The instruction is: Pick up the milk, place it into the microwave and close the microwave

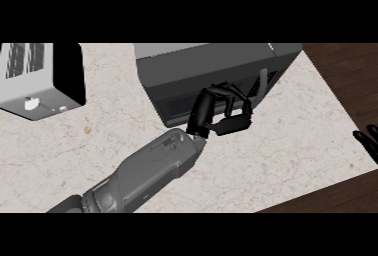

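Left hand, fingers curled with nothing visibly held, pressed against the near front face of the dark grey box-shaped microwave, whose door appears shut. Milk not visible, presumably inside. Right hand, fingers straight, rests at the right edge, well apart.

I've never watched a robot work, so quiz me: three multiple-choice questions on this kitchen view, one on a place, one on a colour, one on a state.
1. Where is the left hand?
A. at the microwave's front
B. on the toaster
C. off the counter

2. The counter's top is:
A. black
B. pale and veined
C. red

3. The right hand is:
A. holding milk
B. open at the view's right edge
C. pressing the toaster

Answers:
1. A: it lies against the dark microwave.
2. B: the surface is light with fine veins.
3. B: only straight fingers show, holding nothing.
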